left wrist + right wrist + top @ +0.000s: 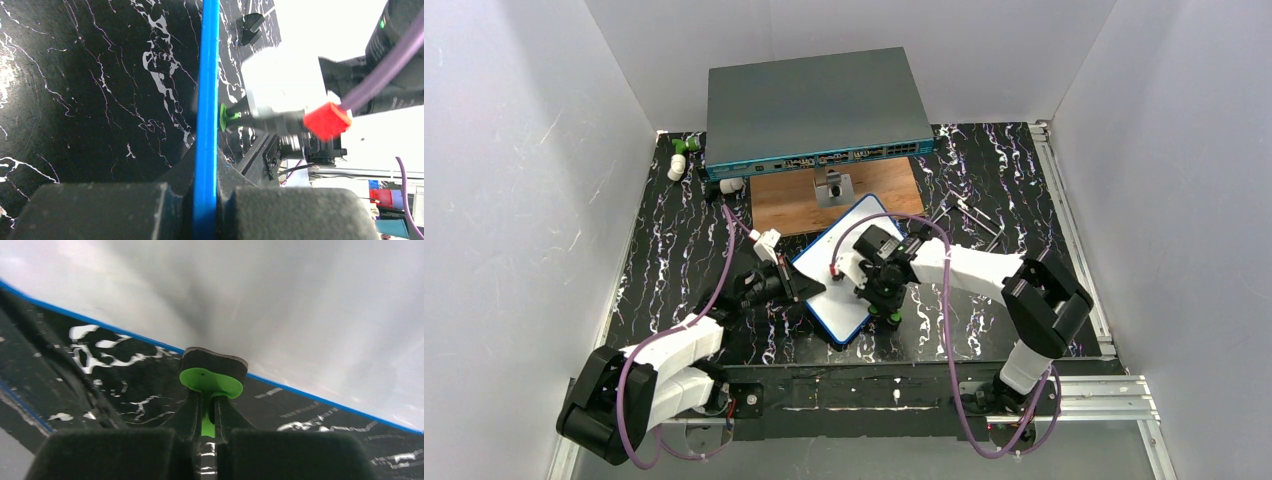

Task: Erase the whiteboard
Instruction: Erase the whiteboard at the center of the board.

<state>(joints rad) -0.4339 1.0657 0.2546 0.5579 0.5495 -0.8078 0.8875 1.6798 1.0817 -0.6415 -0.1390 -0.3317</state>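
Black marbled table (984, 170); top centre, grey switch box (814, 100); just below, wooden board (784, 205); upper left, white-green pieces (682, 155); centre, whiteboard (839, 310), contact unclear.

Whiteboard (839, 310): white, blue frame. Table (984, 190): black, white marble veining. Network switch (814, 100): grey-teal. Wooden board (789, 205): brown. Eraser (212, 375): green handle, black pad. Cable (390, 65): purple.

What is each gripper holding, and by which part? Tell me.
Left gripper: shut on the whiteboard, clamping its blue frame edge. Right gripper: shut on the small eraser, pinching its green handle.
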